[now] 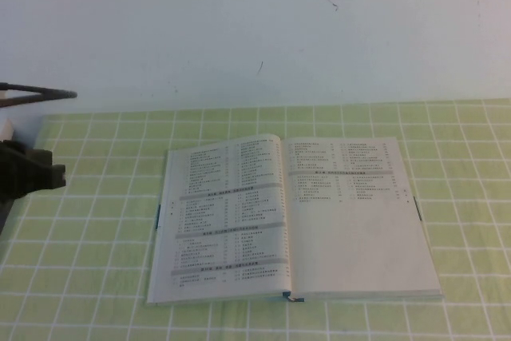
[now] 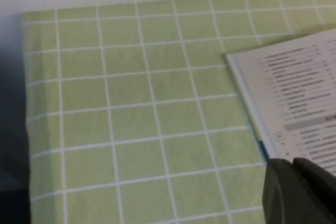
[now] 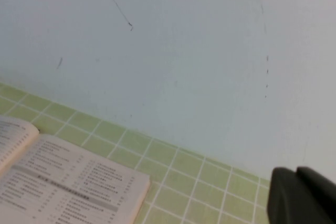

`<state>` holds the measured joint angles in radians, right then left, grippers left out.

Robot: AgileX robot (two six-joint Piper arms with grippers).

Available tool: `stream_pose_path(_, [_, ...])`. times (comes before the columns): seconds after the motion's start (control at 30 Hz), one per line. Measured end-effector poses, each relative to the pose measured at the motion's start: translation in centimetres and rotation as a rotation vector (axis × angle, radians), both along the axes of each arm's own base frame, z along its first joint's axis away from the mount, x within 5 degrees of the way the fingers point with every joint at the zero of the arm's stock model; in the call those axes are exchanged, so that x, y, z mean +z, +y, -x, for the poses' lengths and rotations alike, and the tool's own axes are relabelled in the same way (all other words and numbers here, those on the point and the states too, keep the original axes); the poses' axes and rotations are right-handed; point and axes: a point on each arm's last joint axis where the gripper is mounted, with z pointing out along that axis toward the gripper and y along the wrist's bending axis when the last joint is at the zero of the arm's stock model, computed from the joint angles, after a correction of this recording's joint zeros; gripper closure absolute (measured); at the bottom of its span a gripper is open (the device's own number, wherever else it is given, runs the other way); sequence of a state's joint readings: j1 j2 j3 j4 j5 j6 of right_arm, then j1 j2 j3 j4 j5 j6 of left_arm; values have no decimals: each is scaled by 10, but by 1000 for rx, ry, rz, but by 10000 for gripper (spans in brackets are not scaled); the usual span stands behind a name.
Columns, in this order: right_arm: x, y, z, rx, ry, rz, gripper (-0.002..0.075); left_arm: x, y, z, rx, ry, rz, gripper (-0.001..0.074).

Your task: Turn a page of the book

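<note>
The book (image 1: 291, 217) lies open and flat on the green checked cloth, white pages printed in black, thin dark-blue cover edges at its sides. My left gripper (image 2: 302, 192) is shut and empty, hovering just off the book's left edge (image 2: 294, 98); its arm (image 1: 28, 173) shows at the left border of the high view. My right gripper (image 3: 304, 195) is shut and empty, raised off the book's far right corner (image 3: 68, 187) and facing the wall. It is outside the high view.
The green checked cloth (image 1: 96, 237) covers the table up to a white wall (image 1: 255, 29) close behind the book. The cloth's left edge (image 2: 23, 103) drops off near my left arm. A dark cable loop of my left arm sticks in at far left.
</note>
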<state>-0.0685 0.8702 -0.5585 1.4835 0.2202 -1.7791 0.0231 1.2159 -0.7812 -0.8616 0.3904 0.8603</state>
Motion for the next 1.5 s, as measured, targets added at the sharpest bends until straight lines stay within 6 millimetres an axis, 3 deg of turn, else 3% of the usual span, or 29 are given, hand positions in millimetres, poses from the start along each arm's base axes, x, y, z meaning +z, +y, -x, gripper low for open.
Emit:
stream_pose_path(0.2, [-8,-2,-30,1,86,-11,729,3,5,-29,35,8,-228,737])
stream_pose_path(0.33, [-18,-1,-37,24,136,-9,729,16,13,-38,94,-49,-382,737])
stream_pose_path(0.47, [-20,1,-38,37,146,-16,729,33,31,-41,265,-7,-481,737])
stream_pose_path(0.63, [-20,1,-38,42,148,-24,729,46,38,-42,439,56,-386,737])
stream_pose_path(0.9, [-28,2,-43,17,254,-143,729,23,-14,-50,71,225,-69,737])
stream_pose_path(1.0, [-36,7,-48,70,377,-152,729,8,-36,-57,-23,267,-58,737])
stream_pose_path(1.17, [-47,8,-60,140,669,-96,729,-24,-95,-62,-201,306,-92,737])
stream_pose_path(1.3, [-45,5,-69,142,806,-67,729,-49,-133,-66,-256,324,-59,737])
stream_pose_path(1.5, [-49,5,-75,160,896,-74,729,-88,-159,-83,-276,425,41,737])
